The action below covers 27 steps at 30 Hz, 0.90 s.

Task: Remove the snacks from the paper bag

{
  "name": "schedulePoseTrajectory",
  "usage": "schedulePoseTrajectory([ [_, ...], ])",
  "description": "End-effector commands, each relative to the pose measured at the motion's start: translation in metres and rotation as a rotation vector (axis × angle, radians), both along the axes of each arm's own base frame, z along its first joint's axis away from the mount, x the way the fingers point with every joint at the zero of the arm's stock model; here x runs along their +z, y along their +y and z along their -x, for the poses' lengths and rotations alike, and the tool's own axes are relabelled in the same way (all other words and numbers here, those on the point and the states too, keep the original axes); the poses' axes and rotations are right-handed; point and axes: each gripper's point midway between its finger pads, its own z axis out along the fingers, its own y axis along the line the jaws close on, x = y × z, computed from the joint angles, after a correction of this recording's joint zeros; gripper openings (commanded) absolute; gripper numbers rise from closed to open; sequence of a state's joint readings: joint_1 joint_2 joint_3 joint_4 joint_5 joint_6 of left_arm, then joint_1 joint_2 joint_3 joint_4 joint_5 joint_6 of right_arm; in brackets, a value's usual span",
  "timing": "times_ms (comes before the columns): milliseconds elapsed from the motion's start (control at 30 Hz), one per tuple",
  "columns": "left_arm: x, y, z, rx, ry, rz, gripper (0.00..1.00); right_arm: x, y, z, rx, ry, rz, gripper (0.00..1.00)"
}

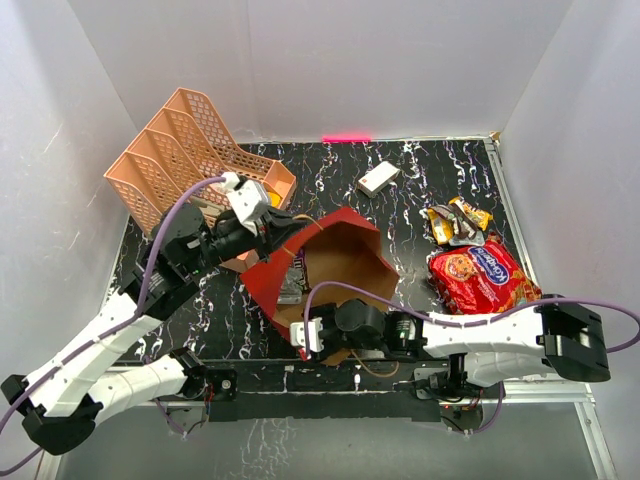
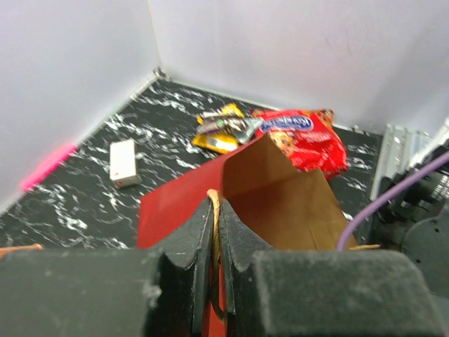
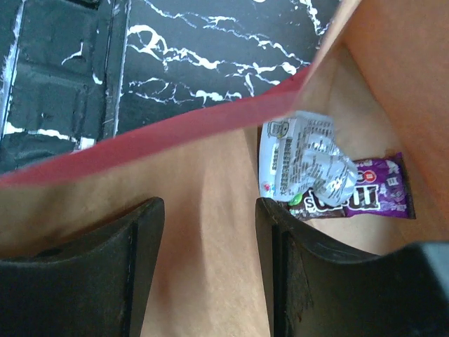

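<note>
Top view: paper bag (image 1: 265,288) on the marble table (image 1: 410,205), open mouth facing the camera, sitting between the two pincers. Left pincer (image 1: 278,228) at the bag's far-left rim; can't read the jaw gap from up here. Right pincer (image 1: 306,330) at the near rim, tips hidden by the bag wall. Red cookie packet (image 1: 482,280) already out, well to the right of the right pincer, with small wrappers (image 1: 455,222) just beyond it. Peach tray (image 1: 190,150) just behind the left pincer, white box (image 1: 378,178) farther back.

Left wrist: settles the grip. Left pincer (image 2: 214,232) closed tight on the bag's tan cord handle (image 2: 215,210), caught between the fingers. Kraft inner wall just ahead of the tips, bag floor out of sight. Packet and wrappers well beyond, white box ahead-left.

Right wrist: closest view into the bag. Right pincer (image 3: 208,210) spread wide, gripping nothing, inside the bag against the kraft wall. Silver-white wrapper (image 3: 302,161) just beside one finger (image 3: 273,239), contact unclear, lying over a purple wrapper (image 3: 379,195). Both still in the bag.
</note>
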State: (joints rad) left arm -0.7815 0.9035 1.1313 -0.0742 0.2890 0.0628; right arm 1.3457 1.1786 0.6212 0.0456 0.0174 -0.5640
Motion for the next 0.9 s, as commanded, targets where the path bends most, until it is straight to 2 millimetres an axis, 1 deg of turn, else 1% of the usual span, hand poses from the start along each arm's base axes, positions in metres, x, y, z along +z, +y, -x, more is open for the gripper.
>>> schedulePoseTrajectory([
  [0,-0.018,-0.012,0.02,-0.112,0.08,0.027,0.05,0.013,0.012,-0.003,-0.013,-0.007,-0.141,0.58],
  [100,-0.026,-0.01,0.029,-0.136,0.126,0.05,0.05,0.005,0.009,-0.002,-0.013,-0.005,-0.125,0.59],
  [200,-0.026,-0.009,0.038,-0.163,0.148,0.087,0.05,0.004,0.008,0.0,0.015,-0.023,-0.101,0.59],
  [333,-0.019,-0.007,0.045,-0.181,0.163,0.12,0.05,0.012,0.004,0.009,0.12,-0.088,-0.053,0.61],
  [400,-0.019,-0.006,0.049,-0.191,0.168,0.121,0.05,0.019,0.001,0.012,0.176,-0.131,-0.019,0.62],
  [567,-0.025,-0.001,0.051,-0.178,0.189,0.093,0.05,0.036,-0.009,0.001,0.195,-0.251,0.069,0.65],
  [667,-0.025,0.001,0.051,-0.165,0.197,0.099,0.05,0.043,-0.014,-0.008,0.195,-0.345,0.1,0.72],
  [767,-0.023,0.004,0.053,-0.163,0.2,0.112,0.05,0.052,-0.013,-0.017,0.191,-0.408,0.109,0.74],
  [867,-0.023,0.005,0.056,-0.168,0.202,0.116,0.05,0.054,-0.007,-0.025,0.207,-0.411,0.112,0.74],
])
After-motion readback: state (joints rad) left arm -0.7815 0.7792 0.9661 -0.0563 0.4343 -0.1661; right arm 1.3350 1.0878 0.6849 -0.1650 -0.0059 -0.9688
